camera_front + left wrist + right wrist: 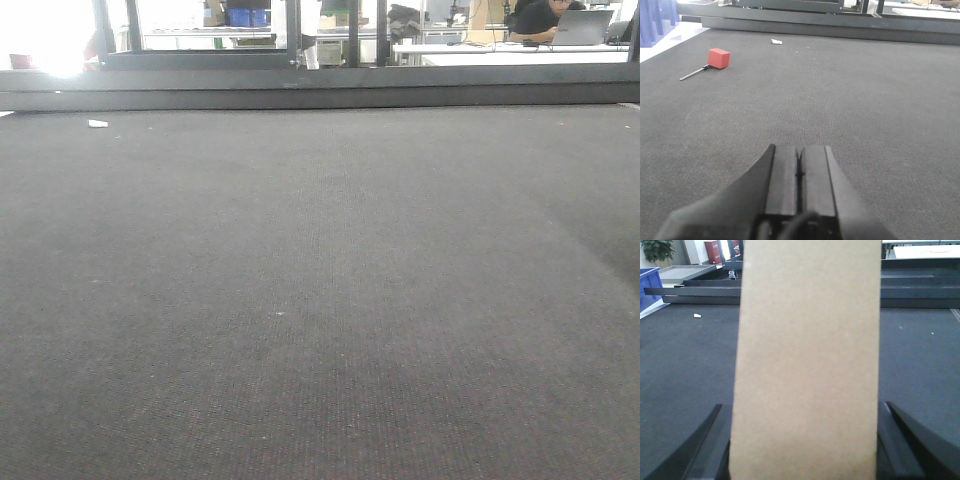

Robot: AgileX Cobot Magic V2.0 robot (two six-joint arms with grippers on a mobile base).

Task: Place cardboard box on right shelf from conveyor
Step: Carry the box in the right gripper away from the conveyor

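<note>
Step in hand, by my reading: box gripped, carry to the shelf not yet done.

Right wrist view: the cardboard box (807,340) stands upright and fills the middle of the picture. The right jaws lie against its two side faces, pinching it. It is on the near side of the rail (920,302), well apart from it. Its lower end is cut off, so I cannot tell whether it rests on the conveyor (320,300) or hangs clear.

Left jaws: pressed together with nothing between them, over bare belt, pointing at the rail. Idle, I judge.

Next move calls for a lift clear of the belt, then a swing to the right shelf. The box is tall and narrow and could tilt in a side pinch, so keep it upright.

Hidden: the right shelf appears in no view, and the front camera misses the box entirely. A red block on a thin rod (718,57) and a white scrap (776,41) lie nearer the rail. Neither is part of the task.
</note>
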